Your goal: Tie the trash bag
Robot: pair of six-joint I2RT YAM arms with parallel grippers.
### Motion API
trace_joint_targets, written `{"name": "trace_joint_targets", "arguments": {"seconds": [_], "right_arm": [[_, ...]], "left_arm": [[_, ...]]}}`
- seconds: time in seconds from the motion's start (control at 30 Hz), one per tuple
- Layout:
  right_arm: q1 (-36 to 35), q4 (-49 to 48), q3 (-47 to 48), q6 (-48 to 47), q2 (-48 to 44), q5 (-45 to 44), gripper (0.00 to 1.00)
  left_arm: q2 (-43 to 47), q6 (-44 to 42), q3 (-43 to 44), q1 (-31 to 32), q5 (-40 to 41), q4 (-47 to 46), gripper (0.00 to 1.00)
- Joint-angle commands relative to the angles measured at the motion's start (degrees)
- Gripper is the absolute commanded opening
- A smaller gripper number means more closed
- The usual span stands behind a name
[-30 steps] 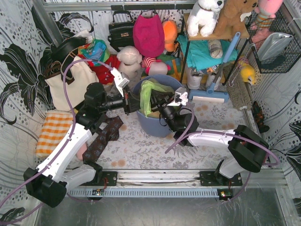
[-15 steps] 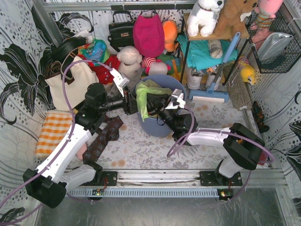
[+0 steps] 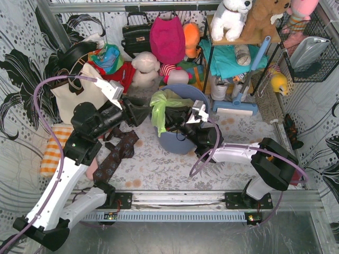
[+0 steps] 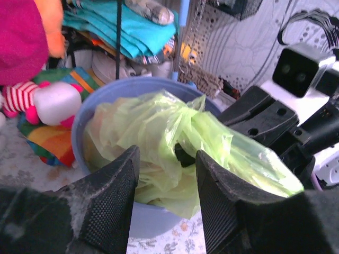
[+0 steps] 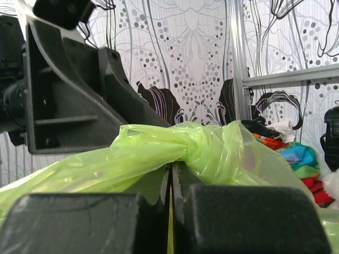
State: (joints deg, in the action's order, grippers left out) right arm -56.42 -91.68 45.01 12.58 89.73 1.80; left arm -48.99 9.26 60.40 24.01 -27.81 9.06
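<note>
**Top view, centre.** The thin translucent lime-green plastic trash bag (image 3: 160,108) sits in the round blue-grey plastic bin (image 3: 177,142), bunched over the left part of the rim. The left gripper (image 3: 142,109) lies just left of the bag. The right gripper (image 3: 174,117) lies just right of it, over the bin.

**Left of frame.** A cream fabric tote bag (image 3: 74,98) stands above an orange-and-white checked cloth (image 3: 59,148).

White arm links (image 3: 61,182), black joints (image 3: 87,124), looping purple cables (image 3: 36,100).
</note>
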Motion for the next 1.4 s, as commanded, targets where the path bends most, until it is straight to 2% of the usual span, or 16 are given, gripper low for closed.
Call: {"name": "trace_joint_targets", "arguments": {"seconds": [0.0, 0.27, 0.47, 0.63, 0.83, 1.03, 1.3, 1.37], "right_arm": [[0.9, -5.26, -0.46, 1.12, -0.2, 3.34, 0.0], [1.01, -5.4, 0.29, 0.88, 0.35, 3.78, 0.0], [1.05, -5.2, 0.32, 0.92, 0.35, 4.23, 0.0], [0.98, -4.63, 0.42, 0.97, 0.57, 4.22, 0.0], [1.05, -4.36, 0.43, 1.03, 0.41, 3.85, 0.0], [1.03, -3.92, 0.21, 0.47, -0.06, 2.99, 0.0], [1.01, -4.37, 0.23, 0.6, 0.09, 2.77, 0.0], [0.99, -4.63, 0.24, 0.76, 0.13, 2.77, 0.0]], "left_arm": [[1.89, 0.51, 2.99, 0.14, 5.51, -1.39, 0.55], [0.6, 3.24, 4.56, 0.18, 5.83, -0.2, 0.56], [-1.19, 5.77, 3.32, 0.22, 3.01, -4.52, 0.56], [-4.29, 5.27, 5.88, 0.24, 0.62, -5.79, 0.57], [-7.39, 2.54, 9.55, 0.17, -2.46, -2.98, 0.52], [-7.61, 1.38, 10.26, 0.18, -3.22, -1.11, 0.37], [-8.63, 1.01, 10.47, 0.17, -4.73, 0.27, 0.42], [-9.06, 0.86, 10.84, 0.22, -5.25, 0.58, 0.39]]}}
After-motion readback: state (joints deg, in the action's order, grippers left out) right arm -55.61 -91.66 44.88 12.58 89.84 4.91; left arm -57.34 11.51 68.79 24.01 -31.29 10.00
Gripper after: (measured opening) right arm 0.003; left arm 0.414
